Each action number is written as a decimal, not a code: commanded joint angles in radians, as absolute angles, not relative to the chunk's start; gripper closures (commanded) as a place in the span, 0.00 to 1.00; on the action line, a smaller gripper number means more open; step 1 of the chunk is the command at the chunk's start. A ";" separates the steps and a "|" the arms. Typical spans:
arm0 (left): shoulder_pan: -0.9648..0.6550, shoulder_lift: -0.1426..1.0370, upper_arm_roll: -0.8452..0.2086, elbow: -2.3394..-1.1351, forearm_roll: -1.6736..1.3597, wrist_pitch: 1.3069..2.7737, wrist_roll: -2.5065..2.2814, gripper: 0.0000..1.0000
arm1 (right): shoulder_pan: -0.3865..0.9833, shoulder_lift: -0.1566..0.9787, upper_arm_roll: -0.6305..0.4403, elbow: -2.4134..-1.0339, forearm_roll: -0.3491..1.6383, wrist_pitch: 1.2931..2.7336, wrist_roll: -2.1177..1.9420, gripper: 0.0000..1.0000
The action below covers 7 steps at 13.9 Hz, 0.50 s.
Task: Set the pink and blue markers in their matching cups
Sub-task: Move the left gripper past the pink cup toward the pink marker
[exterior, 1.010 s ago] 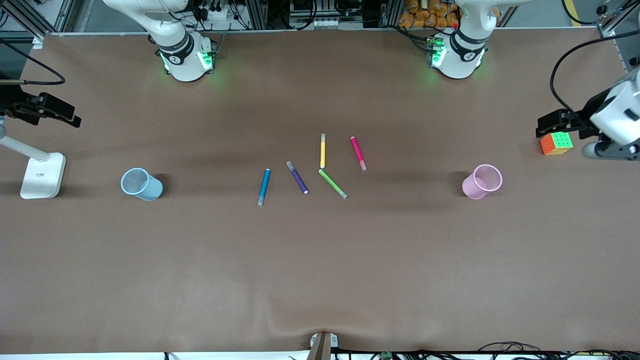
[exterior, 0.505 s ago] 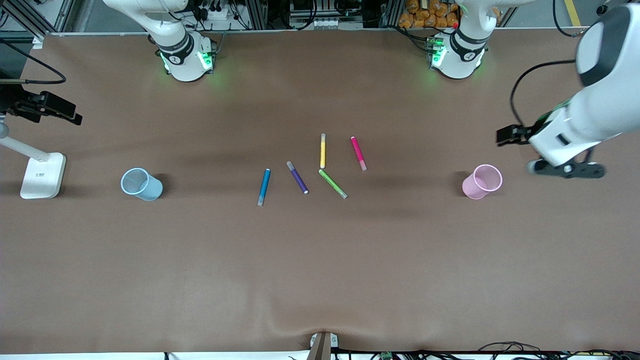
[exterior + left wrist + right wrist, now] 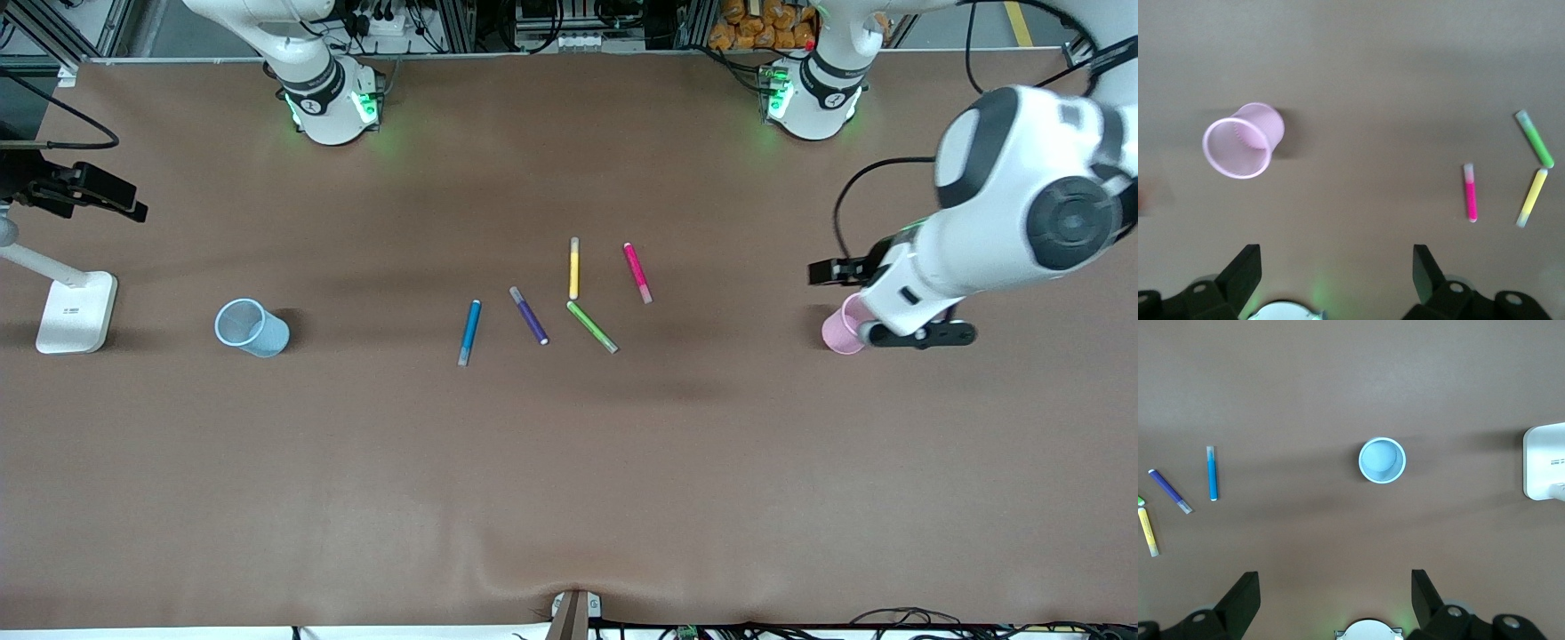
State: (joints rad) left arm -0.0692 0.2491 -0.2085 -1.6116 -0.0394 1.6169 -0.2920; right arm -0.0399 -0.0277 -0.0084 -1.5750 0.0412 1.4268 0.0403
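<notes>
You have a matte brown table cover [image 3: 569,498] filling the frame, bare and faintly rippled at the lower edge.

Moving up to mid-frame, five slim, smooth plastic pens lie loose and apart in the centre. Lowest are the blue marker [image 3: 468,332] with its grey end and a green pen [image 3: 592,327], then a dark purple pen [image 3: 529,315]. Level with these stand the translucent tumblers. The blue cup [image 3: 252,328] is toward the right arm's end, near a white stand base [image 3: 76,311], and the pink cup [image 3: 836,333] is toward the left arm's end.

Higher up lie a yellow pen [image 3: 574,268] and the pink marker [image 3: 637,272] with its pale end.

Nothing is picked yet, so this looks like the approach step. The left gripper [image 3: 1335,267] hovers over the pink cup, jaws spread wide and empty. The right gripper [image 3: 1335,587] hangs above the blue cup, equally released.

Next, you'd carry the left gripper over the pink marker and line the fingers across its thin round barrel, which may roll.
</notes>
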 commanded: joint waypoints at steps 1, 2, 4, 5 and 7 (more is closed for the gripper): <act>-0.119 0.239 -0.218 -1.709 -0.064 1.745 -0.401 0.00 | -0.015 -0.008 -0.009 -1.580 0.040 1.439 0.058 0.00; -0.158 0.241 -0.219 -1.735 -0.064 1.793 -0.476 0.00 | -0.008 0.008 -0.009 -1.580 0.040 1.450 0.058 0.00; -0.216 0.261 -0.219 -1.769 -0.066 1.865 -0.579 0.00 | 0.014 0.038 -0.009 -1.580 0.041 1.471 0.089 0.00; -0.251 0.276 -0.219 -1.779 -0.064 1.894 -0.628 0.00 | 0.035 0.050 -0.009 -1.580 0.040 1.485 0.118 0.00; -0.299 0.317 -0.219 -1.795 -0.048 1.937 -0.684 0.00 | 0.061 0.069 -0.009 -1.580 0.040 1.499 0.165 0.00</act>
